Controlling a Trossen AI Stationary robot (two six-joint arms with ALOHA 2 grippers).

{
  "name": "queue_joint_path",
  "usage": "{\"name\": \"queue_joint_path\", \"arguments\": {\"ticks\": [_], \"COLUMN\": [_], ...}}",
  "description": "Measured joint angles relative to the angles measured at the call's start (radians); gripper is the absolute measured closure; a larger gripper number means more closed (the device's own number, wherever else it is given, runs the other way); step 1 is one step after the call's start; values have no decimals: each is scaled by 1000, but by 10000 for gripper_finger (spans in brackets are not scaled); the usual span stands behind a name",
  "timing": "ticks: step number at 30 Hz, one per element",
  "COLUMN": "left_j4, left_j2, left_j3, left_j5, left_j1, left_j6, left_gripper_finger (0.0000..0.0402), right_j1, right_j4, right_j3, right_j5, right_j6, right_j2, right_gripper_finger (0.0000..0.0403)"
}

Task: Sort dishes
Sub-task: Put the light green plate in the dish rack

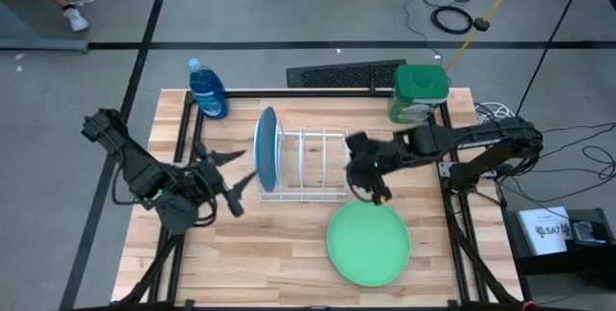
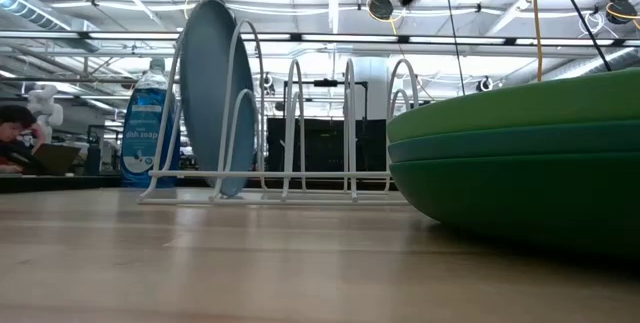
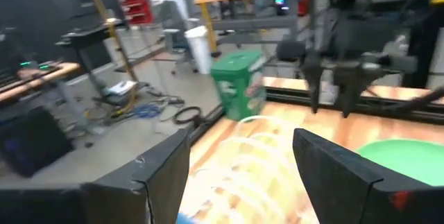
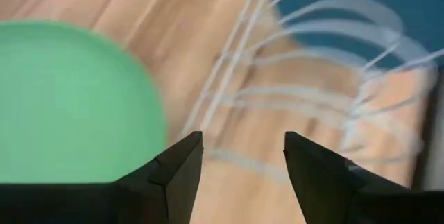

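The right jaws [image 1: 377,195] stand apart and empty, hanging just over the far rim of the light green plate [image 1: 369,243], which tops a stack on the worktop [image 1: 279,253]. The left jaws [image 1: 234,184] gape wide, empty, beside the blue plate [image 1: 267,147] standing in the wire rack [image 1: 306,165]. These plates look stiff, light and slick; I'd take one by its rim. From above, the stack hides its lower plates; only their edges show from table height.

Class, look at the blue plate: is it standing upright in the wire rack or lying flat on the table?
Upright. The blue plate stands on edge between the wires at one end of the white rack.
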Motion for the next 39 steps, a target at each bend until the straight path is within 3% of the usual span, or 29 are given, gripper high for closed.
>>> {"name": "queue_joint_path", "arguments": {"ticks": [6, 11, 23, 34, 39], "left_j4": [391, 540, 605, 595, 594], "left_j2": [84, 139, 161, 164, 164], "left_j3": [0, 0, 0, 0, 0], "left_j5": [137, 207, 218, 218, 217], "left_j1": [32, 33, 19, 18, 19], "left_j6": [323, 433, 428, 402, 402], "left_gripper_finger": [149, 149, 149, 149, 149], "right_j1": [95, 156, 105, 81, 80], "right_j4": [24, 175, 270, 321, 326], "right_j3": [-147, -300, -486, -530, -531], "right_j5": [-2, 2, 28, 3, 3], "right_j6": [147, 226, 337, 390, 391], "right_j2": [0, 0, 0, 0, 19], "right_gripper_finger": [206, 206, 206, 208, 231]}}
